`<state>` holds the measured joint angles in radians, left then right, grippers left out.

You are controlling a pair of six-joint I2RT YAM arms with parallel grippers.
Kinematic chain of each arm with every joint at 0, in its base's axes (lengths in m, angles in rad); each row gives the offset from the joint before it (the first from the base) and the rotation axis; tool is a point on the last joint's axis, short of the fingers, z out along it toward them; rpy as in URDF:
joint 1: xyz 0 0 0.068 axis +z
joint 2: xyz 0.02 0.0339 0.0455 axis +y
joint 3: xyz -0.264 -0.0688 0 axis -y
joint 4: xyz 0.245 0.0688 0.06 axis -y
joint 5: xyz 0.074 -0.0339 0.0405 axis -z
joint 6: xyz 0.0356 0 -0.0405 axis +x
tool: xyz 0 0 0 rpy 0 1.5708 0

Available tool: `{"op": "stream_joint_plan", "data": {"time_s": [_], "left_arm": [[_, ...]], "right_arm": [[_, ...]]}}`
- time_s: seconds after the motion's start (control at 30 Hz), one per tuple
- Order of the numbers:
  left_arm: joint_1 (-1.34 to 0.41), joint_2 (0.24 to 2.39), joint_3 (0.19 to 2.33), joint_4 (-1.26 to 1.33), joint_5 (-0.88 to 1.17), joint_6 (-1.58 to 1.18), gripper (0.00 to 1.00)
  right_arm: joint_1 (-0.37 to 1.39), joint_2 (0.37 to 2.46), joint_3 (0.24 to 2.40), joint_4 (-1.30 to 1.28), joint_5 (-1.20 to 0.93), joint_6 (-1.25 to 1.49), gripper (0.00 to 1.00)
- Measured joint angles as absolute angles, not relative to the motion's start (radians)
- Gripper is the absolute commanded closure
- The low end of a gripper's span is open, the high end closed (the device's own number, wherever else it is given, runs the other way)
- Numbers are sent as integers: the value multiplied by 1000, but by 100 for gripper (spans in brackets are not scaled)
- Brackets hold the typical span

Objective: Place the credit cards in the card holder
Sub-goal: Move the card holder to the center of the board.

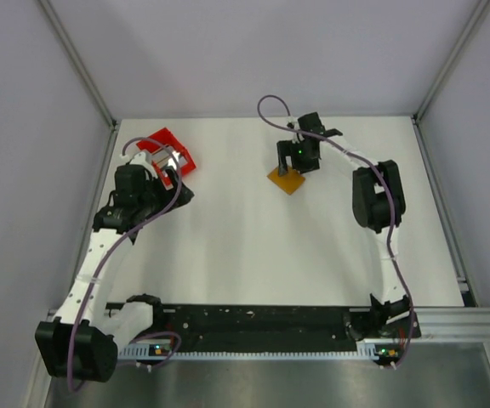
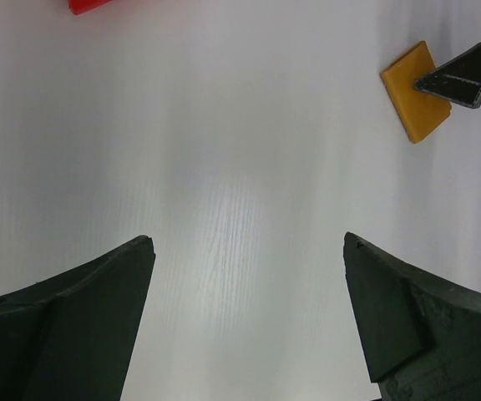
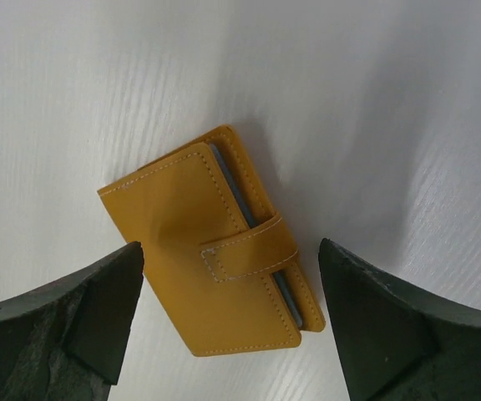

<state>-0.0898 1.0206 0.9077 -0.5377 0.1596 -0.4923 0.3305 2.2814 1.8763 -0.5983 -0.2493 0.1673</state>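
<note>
Red tray [image 1: 168,138] on white table [image 1: 253,246]

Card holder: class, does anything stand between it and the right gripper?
Nothing visible does. The right gripper, jaws open, sits directly over the card holder, which lies closed on the white table.

The card holder [image 3: 207,251] is showing smooth, matt orange leather-like skin with pale stitching. The table [image 2: 224,167] is gleaming softly, white with faint wood grain. The tray [image 1: 167,138] is looking like glossy red plastic, the right gripper [image 3: 230,249] dull, grainy black.
</note>
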Motion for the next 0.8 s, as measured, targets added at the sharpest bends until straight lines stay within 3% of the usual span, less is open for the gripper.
{"op": "stream_joint_plan", "data": {"time_s": [0.1,0.17,0.23,0.47,0.63,0.7,0.8], "left_arm": [[-90,1015,908,-540,149,-487,2],[-90,1018,909,-539,137,-484,2],[-90,1031,918,-540,121,-480,2],[-90,1105,1005,-520,68,-464,2],[-88,1109,1040,-516,-4,-442,2],[-81,1120,1060,-517,-38,-438,2],[-54,1165,1103,-516,-83,-433,2]], "right_arm": [[368,2264,1828,-583,-153,125,26],[398,2238,1778,-566,-94,111,42],[437,2197,1707,-538,-41,105,52],[622,1997,1397,-413,67,142,54],[720,1808,1128,-358,10,229,52],[741,1731,1028,-355,-46,279,49],[751,1638,923,-377,-118,335,35]]}}
